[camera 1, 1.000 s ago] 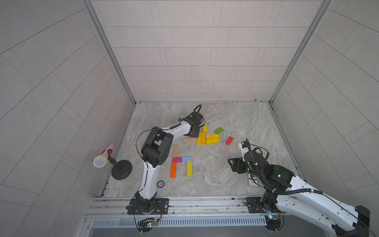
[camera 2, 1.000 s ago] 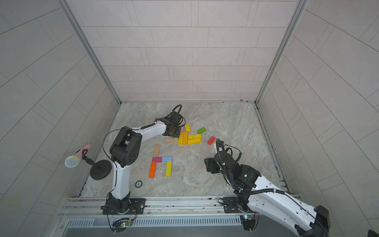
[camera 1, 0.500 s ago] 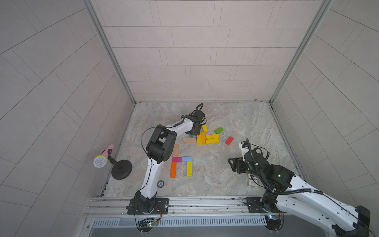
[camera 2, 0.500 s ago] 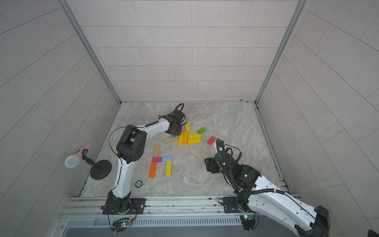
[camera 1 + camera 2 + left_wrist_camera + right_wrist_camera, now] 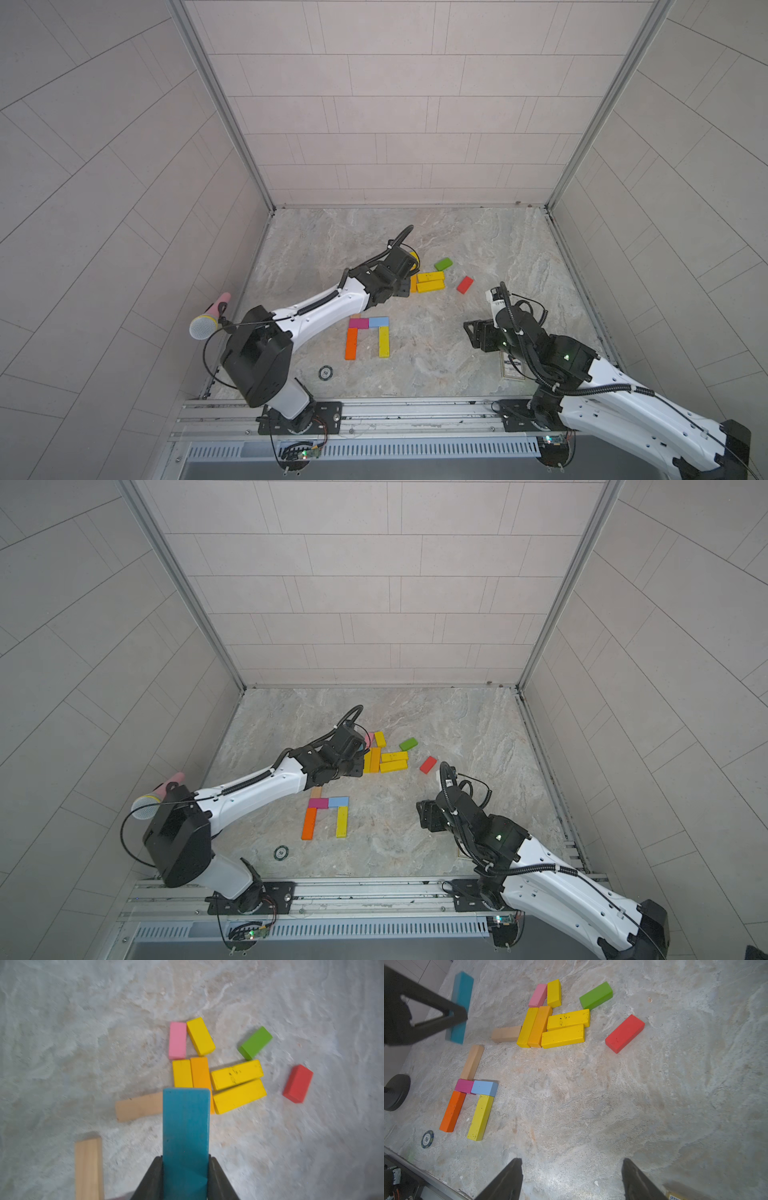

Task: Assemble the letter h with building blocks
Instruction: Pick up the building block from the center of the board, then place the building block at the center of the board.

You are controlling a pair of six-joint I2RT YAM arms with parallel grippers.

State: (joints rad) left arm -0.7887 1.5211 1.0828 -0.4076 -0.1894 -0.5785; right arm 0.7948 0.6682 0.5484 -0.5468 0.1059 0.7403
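Observation:
My left gripper is shut on a long teal block, which sticks out ahead of the jaws over the loose pile. The right wrist view shows the same teal block held at the pile's left. Lying loose are yellow blocks, an orange one, a pink, a green, a red and a plain wood block. Nearer the front, a wood block, magenta, light blue, orange and yellow blocks form a partial figure. My right gripper hovers open at the right.
A microphone on a stand with a round black base is at the left edge. A poker chip lies near the front rail. A printed card box sits under my right arm. Tiled walls enclose the marble floor.
My left gripper has shut on the teal block and drawn back from the far side of the pile, its elbow dropping lower. The right arm has stayed still.

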